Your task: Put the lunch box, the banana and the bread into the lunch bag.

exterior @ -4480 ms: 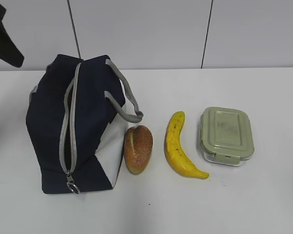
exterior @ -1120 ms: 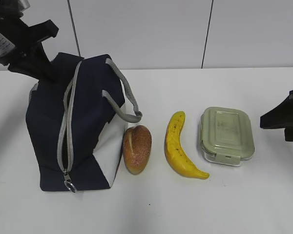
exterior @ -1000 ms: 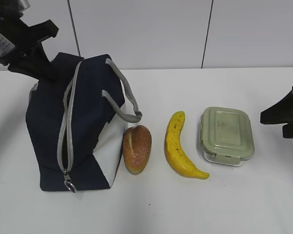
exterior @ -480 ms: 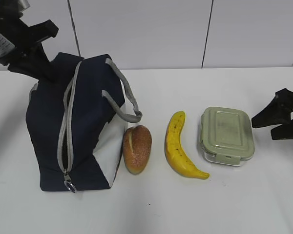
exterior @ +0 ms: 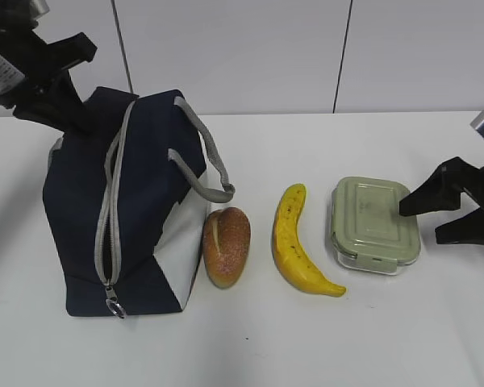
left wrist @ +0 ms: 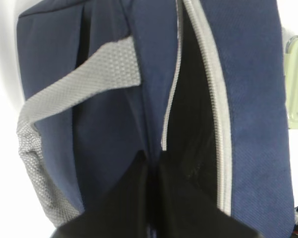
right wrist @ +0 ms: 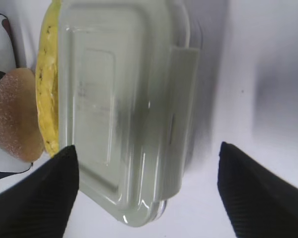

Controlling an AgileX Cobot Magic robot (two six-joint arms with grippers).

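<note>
The navy lunch bag [exterior: 137, 210] stands at the left with its grey zipper open. My left gripper [exterior: 74, 119] is at the bag's far top corner; in the left wrist view it [left wrist: 151, 161] is shut on the bag's fabric [left wrist: 109, 124] beside the dark zipper opening. The bread [exterior: 227, 246] lies against the bag's white side, then the banana [exterior: 294, 242], then the sage-lidded lunch box [exterior: 371, 219]. My right gripper [exterior: 421, 223] is open at the box's right end. In the right wrist view the gripper [right wrist: 147, 148] has its fingers apart on either side of the box [right wrist: 119, 99], not touching it.
The white table [exterior: 250, 347] meets a pale panelled wall at the back. The bag's grey strap handle [exterior: 214, 165] arches toward the bread. The banana [right wrist: 47, 89] and the bread [right wrist: 12, 119] lie beyond the box in the right wrist view.
My right gripper has moved in from the right edge to the lunch box's right end. The left gripper, which came to the bag earlier, has stayed still over the last second.
</note>
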